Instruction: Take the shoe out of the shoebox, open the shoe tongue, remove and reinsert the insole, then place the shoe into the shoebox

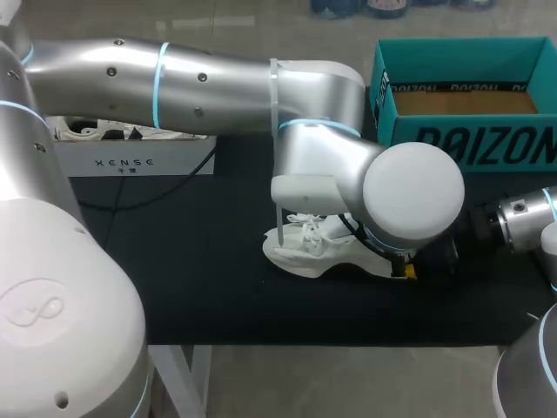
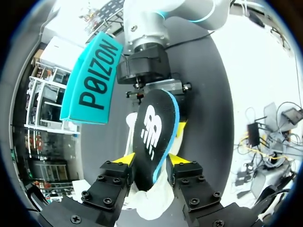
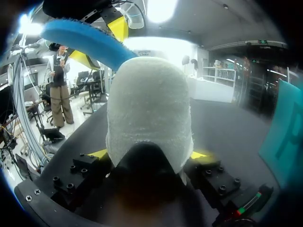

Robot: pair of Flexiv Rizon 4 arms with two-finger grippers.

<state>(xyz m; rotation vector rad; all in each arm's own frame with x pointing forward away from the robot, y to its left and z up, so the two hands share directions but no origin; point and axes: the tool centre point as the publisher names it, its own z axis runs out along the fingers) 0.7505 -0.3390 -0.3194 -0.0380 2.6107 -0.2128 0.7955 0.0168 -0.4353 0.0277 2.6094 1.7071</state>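
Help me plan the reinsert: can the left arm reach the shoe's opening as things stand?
Probably yes. The left claw, shut on the insole, sits right at the shoe, which the right claw grips at one end. Nothing shows between insole and shoe.

Black table top (image 1: 209, 287) (matte, looks like a dark mat), white frame leg (image 1: 193, 379) under front edge. White open box (image 1: 130, 162) back left, black cable (image 1: 174, 188) beside it.
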